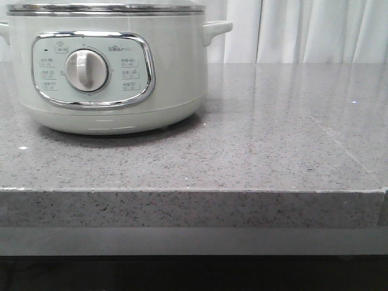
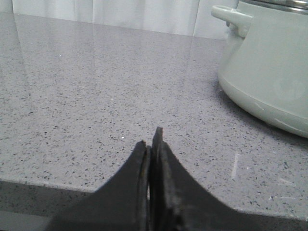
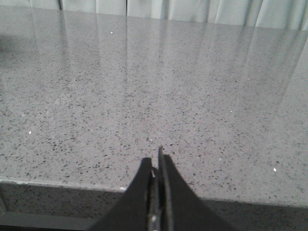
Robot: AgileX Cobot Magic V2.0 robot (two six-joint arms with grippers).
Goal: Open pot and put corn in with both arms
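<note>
The pot, a pale grey-green cooker with a chrome-framed panel and silver dial, stands on the grey speckled counter at the left of the front view; its top is cut off by the frame. Its side and one small handle show in the left wrist view. My left gripper is shut and empty, low over the counter's front edge, apart from the pot. My right gripper is shut and empty above the counter's front edge. The corn is out of view. Neither gripper shows in the front view.
The grey speckled counter runs wide to the right of the pot, with its front edge near me. White curtains hang behind it.
</note>
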